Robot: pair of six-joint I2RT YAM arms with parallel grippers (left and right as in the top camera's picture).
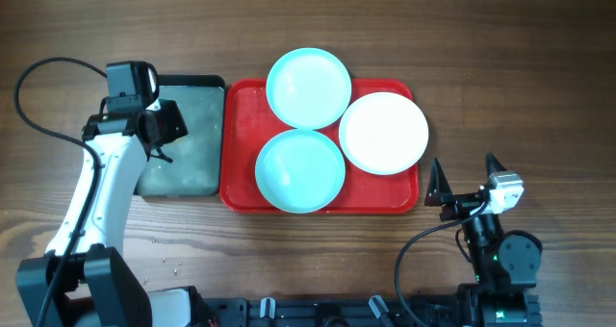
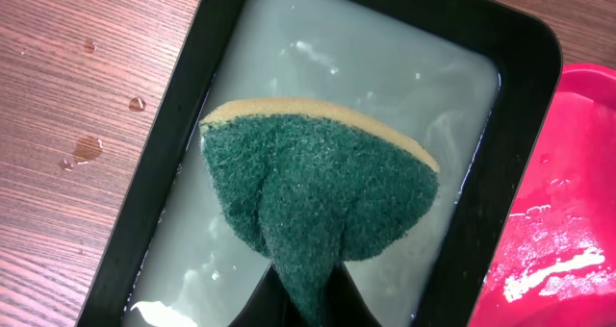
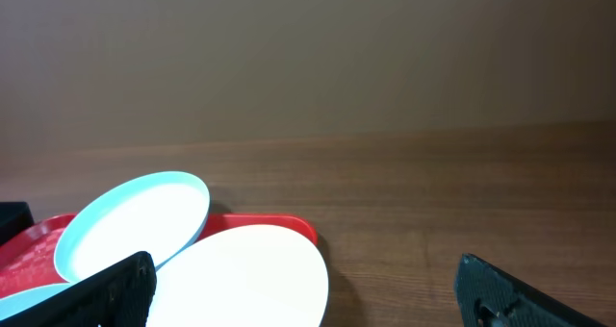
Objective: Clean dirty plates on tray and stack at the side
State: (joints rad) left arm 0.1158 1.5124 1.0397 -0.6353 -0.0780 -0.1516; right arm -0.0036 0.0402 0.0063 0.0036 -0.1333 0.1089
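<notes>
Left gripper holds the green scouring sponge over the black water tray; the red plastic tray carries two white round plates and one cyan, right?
No. The overhead view shows the red plastic tray carrying two light cyan round plates and one white plate. The left gripper does hold the green scouring sponge over the black tray.

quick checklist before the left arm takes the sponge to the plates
1. Sponge clamped in left gripper: ok.
2. Sponge soaked from the cloudy water in the black tray: cannot tell.
3. On the red tray: far cyan plate, near cyan plate, white plate: ok.
4. No plate overhanging the tray rim: not ok, the far cyan plate sticks past it.
5. Right gripper open, apart from the plates: ok.
</notes>
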